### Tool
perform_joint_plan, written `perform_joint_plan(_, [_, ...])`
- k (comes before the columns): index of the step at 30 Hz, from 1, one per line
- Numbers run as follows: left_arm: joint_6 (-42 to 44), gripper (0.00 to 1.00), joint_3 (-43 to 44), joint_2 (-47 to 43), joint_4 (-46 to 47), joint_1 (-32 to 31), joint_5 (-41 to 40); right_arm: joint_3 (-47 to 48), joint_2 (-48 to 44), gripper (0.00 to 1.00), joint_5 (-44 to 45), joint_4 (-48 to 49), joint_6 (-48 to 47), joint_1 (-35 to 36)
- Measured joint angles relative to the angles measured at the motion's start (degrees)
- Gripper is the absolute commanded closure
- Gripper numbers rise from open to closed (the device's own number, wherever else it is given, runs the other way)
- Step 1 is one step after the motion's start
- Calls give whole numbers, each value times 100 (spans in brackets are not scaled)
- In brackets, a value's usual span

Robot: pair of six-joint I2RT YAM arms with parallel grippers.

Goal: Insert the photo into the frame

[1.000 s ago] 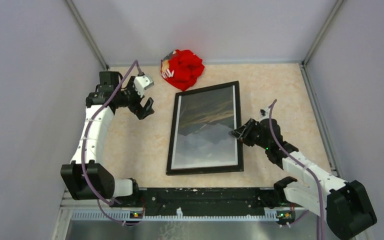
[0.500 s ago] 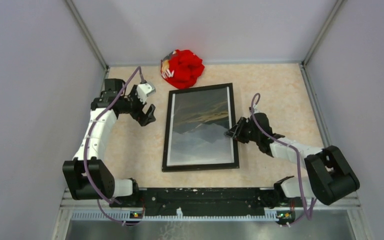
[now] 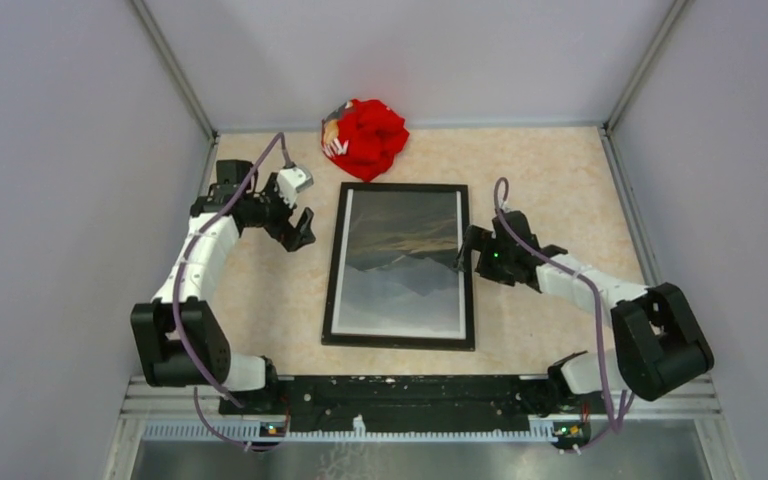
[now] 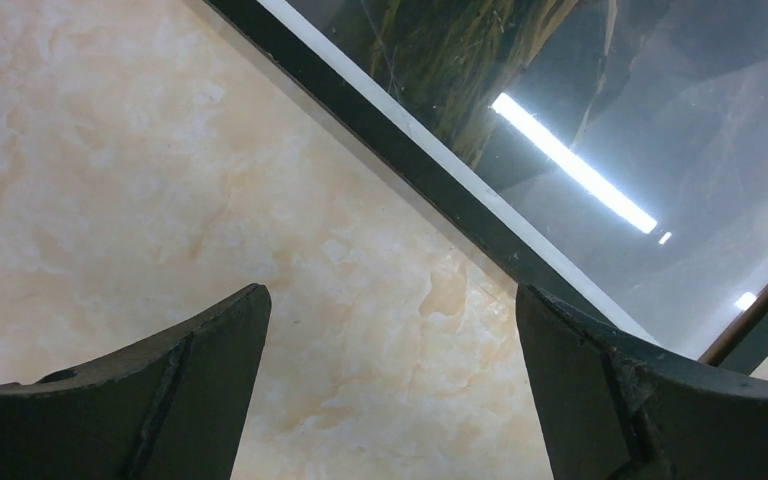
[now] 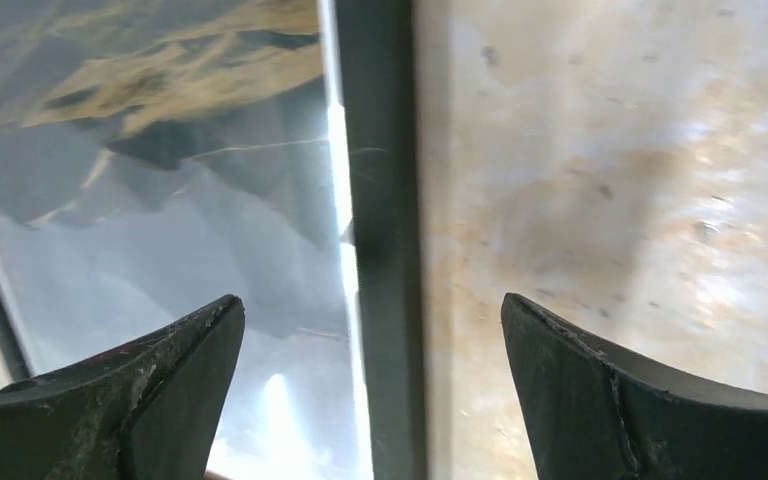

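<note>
The frame lies flat on the table, black side up, with the photo of dark misty mountains and golden streaks inside it. My right gripper hangs open over the frame's right edge. In the right wrist view its fingers straddle the black frame bar, one over the photo, one over the table, and the right gripper holds nothing. My left gripper stands open just left of the frame's upper left part. In the left wrist view the left gripper is above bare table, beside the frame border and photo.
A red cloth bundle sits at the back of the table, just beyond the frame's top edge. Grey walls enclose the table on the left, right and back. Both arm bases stand on the black rail at the near edge.
The right gripper has opened and let go of the frame's right edge. The frame with the photo slid left and turned square to the table. The left gripper moved down.
</note>
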Motion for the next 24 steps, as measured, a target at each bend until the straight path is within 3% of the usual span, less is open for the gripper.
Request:
perform_joint_plan(7, [-778,1,-2,885,562,415,188,450,-535,1,925,-1274,-321,-48])
perform_joint_plan(15, [-1462,1,-271,1648,1790,1193,-4,835,-1113,1,1961,-1488,-782,-726])
perform_joint_plan(19, [-1790,1,-673,1884,2437,1224,-94,142,-1526,1,2846,-758,-1222,-1193])
perform_joint_plan(24, [-2232,1,-1419,1862,3475,1222,-48,-1187,-2310,1,3932,667,-2144,-1294])
